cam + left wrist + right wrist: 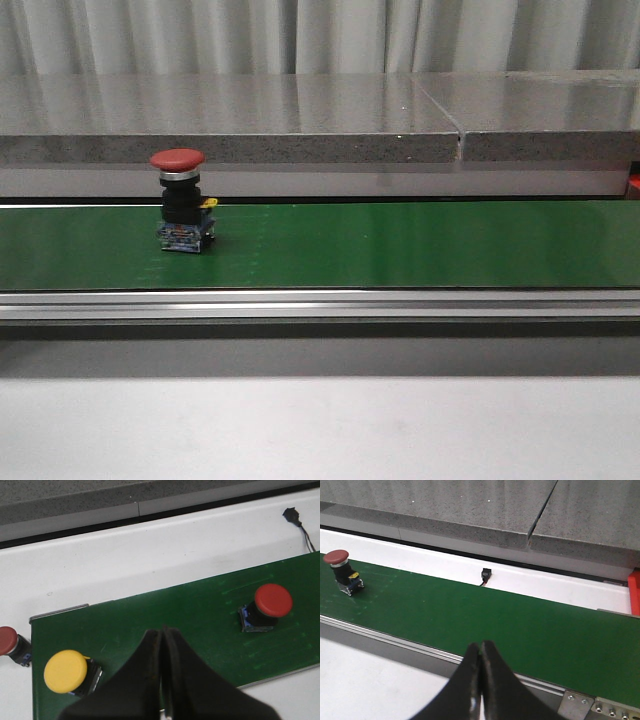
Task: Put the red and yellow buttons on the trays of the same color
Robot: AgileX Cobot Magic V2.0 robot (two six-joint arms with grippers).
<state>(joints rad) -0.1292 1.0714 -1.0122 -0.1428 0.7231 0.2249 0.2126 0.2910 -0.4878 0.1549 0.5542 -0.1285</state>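
Red button point(180, 200) stands upright on the green belt point(400, 245), toward the left in the front view, mushroom cap up, black body on a blue base with a small yellow tab at its side. Left wrist view shows that button point(267, 605) on the belt plus a yellow button point(67, 671) on the belt near its end, and a second red button point(10, 642) just off the belt end on the white desk point(125, 565). Left gripper point(162, 635) hangs above the belt between yellow and red, jaws closed, holding nothing. Right gripper point(480, 647) is over the belt's near rail, jaws closed too (empty). Red tray point(635, 595) edge only just shows at the frame border.
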